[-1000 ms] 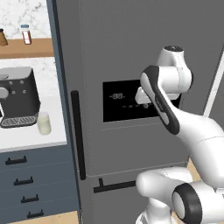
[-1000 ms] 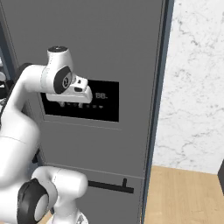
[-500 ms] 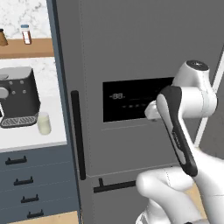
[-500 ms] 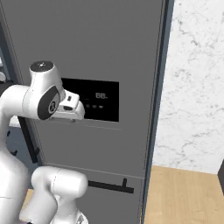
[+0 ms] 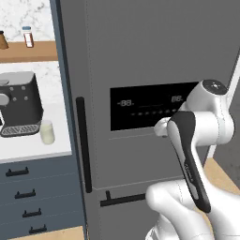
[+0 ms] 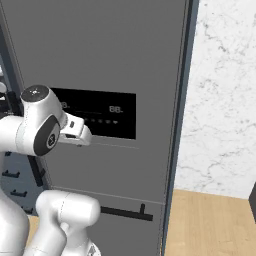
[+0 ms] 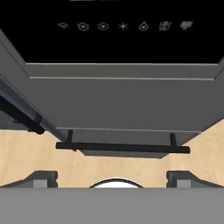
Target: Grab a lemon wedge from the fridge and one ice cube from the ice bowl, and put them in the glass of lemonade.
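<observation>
Gripper (image 7: 112, 177) open before fridge (image 7: 122, 100) display.

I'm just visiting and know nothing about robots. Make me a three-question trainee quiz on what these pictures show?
1. True or false: the fridge door is shut.
2. Where does the glass of lemonade stand? A) on the floor B) on the counter beside the coffee machine C) on the wooden shelf
3. Fill in: the gripper jaws are ____.

Key: 1 true; 2 B; 3 open.
</observation>
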